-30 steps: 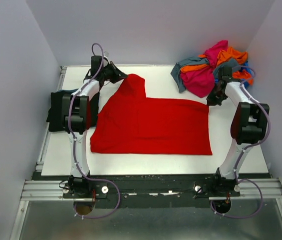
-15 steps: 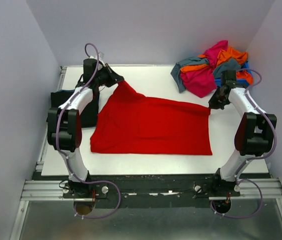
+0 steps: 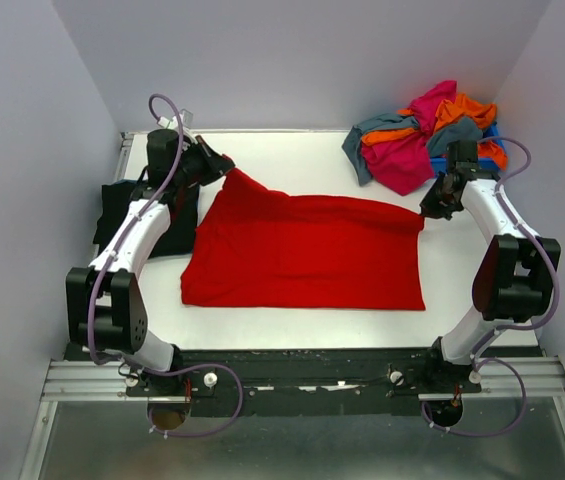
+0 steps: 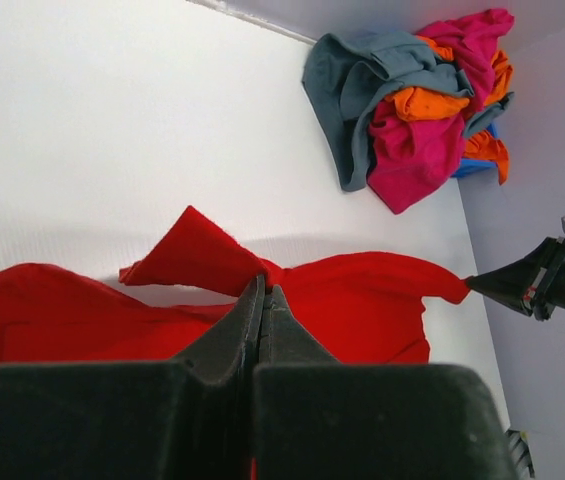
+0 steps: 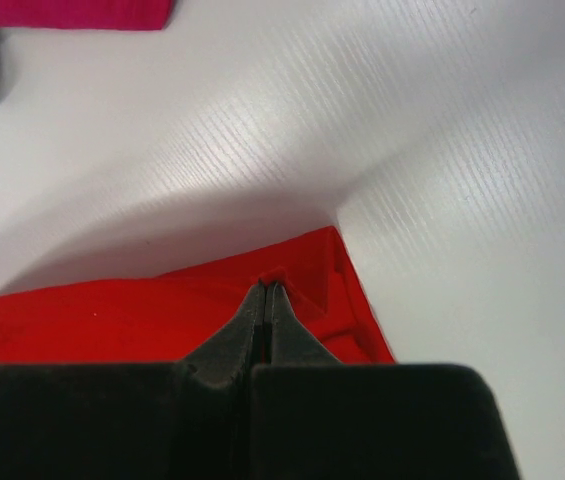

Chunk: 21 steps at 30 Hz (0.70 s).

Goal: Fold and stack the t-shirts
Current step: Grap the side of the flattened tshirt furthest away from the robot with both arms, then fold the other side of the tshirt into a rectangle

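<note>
A bright red t-shirt (image 3: pixel 302 250) lies spread on the white table. My left gripper (image 3: pixel 224 170) is shut on its far left corner and holds it lifted; the pinch shows in the left wrist view (image 4: pixel 264 287). My right gripper (image 3: pixel 428 212) is shut on the shirt's far right corner, seen in the right wrist view (image 5: pixel 265 287). A pile of magenta, orange and grey-teal t-shirts (image 3: pixel 422 135) sits at the far right, also in the left wrist view (image 4: pixel 417 95). A black t-shirt (image 3: pixel 167 215) lies at the left table edge under my left arm.
The white table (image 3: pixel 302 325) ends at a metal rail along the near side. Grey walls close in on the left, back and right. A bit of blue bin (image 3: pixel 494 135) shows under the pile.
My left gripper has pulled the red shirt's far left corner to the left and higher. The right gripper has shifted slightly right with its corner.
</note>
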Each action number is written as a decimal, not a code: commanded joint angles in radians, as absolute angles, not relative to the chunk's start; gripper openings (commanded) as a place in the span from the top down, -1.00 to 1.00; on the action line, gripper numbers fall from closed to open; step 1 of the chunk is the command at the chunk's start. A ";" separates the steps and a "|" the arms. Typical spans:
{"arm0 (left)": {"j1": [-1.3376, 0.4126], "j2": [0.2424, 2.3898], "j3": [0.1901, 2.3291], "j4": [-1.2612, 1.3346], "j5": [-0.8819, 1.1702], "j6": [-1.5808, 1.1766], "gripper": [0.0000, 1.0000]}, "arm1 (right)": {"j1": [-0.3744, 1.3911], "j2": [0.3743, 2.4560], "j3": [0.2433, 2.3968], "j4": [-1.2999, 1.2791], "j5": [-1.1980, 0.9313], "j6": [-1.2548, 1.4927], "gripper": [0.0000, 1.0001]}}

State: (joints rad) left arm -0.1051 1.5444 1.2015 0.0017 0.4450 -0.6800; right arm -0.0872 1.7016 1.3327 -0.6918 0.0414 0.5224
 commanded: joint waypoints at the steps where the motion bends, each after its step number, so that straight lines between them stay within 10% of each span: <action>1: -0.107 1.451 1.160 -0.070 0.382 -0.634 1.00 | -0.094 1.672 1.324 -0.700 0.069 0.523 0.99; 21: -0.115 1.226 0.954 -0.207 0.301 -0.611 1.00 | -0.094 1.608 1.253 -0.696 0.101 0.535 0.99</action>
